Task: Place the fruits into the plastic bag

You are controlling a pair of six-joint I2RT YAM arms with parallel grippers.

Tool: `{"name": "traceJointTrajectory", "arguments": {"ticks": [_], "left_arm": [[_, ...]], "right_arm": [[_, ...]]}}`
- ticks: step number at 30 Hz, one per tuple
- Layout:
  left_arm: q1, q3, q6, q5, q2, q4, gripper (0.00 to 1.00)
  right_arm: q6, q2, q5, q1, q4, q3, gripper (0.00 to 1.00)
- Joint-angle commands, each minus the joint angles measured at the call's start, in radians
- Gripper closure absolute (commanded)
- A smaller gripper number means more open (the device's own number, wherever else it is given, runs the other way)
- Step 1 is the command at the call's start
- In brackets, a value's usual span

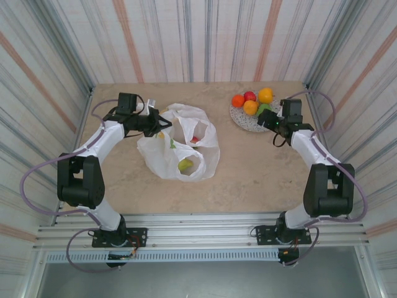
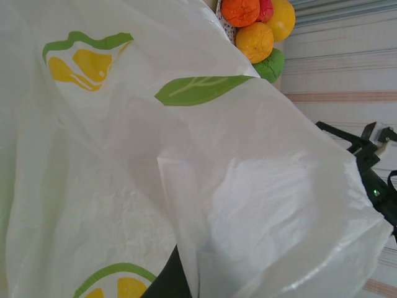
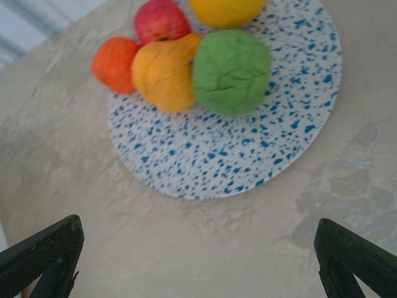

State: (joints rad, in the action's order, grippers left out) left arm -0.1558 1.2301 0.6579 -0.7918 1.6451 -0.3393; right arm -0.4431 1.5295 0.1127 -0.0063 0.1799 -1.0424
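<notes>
The left gripper (image 1: 154, 121), centre left of the top view, was clamped on the rim of the bag (image 1: 208, 149), apparently to lift its mouth and hold it open for loading. Five fruits (image 1: 250, 107) sat piled on the plate (image 1: 244, 124) at upper right; a few others lay inside the bag in mid-frame. The right gripper (image 3: 198, 261) hung just beside the plate, jaws spread wide and empty, likely lining up on the green fruit (image 3: 231, 71), the nearest

Five matte fruits (image 3: 164, 71) cluster on a speckled plate (image 3: 248, 155), well apart from the crumpled, lemon-printed white plastic bag (image 1: 180, 149).
</notes>
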Motion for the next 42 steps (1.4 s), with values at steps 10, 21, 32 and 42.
{"name": "traceJointTrajectory", "arguments": {"ticks": [10,21,32,42], "left_arm": [[0.01,-0.01,-0.014,-0.004,-0.034,-0.012,1.0],[0.01,-0.011,-0.011,-0.006,-0.033,-0.01,1.0],[0.015,-0.011,-0.011,-0.007,-0.027,-0.009,1.0],[0.016,-0.008,-0.011,-0.012,-0.025,-0.01,1.0]], "right_arm": [[-0.045,0.24,-0.025,-0.09,0.047,-0.206,0.06],[0.02,0.439,-0.059,-0.098,0.155,-0.417,0.08],[0.057,0.563,-0.005,-0.085,0.225,-0.58,0.09],[0.07,0.596,0.034,-0.058,0.213,-0.627,0.11]]}}
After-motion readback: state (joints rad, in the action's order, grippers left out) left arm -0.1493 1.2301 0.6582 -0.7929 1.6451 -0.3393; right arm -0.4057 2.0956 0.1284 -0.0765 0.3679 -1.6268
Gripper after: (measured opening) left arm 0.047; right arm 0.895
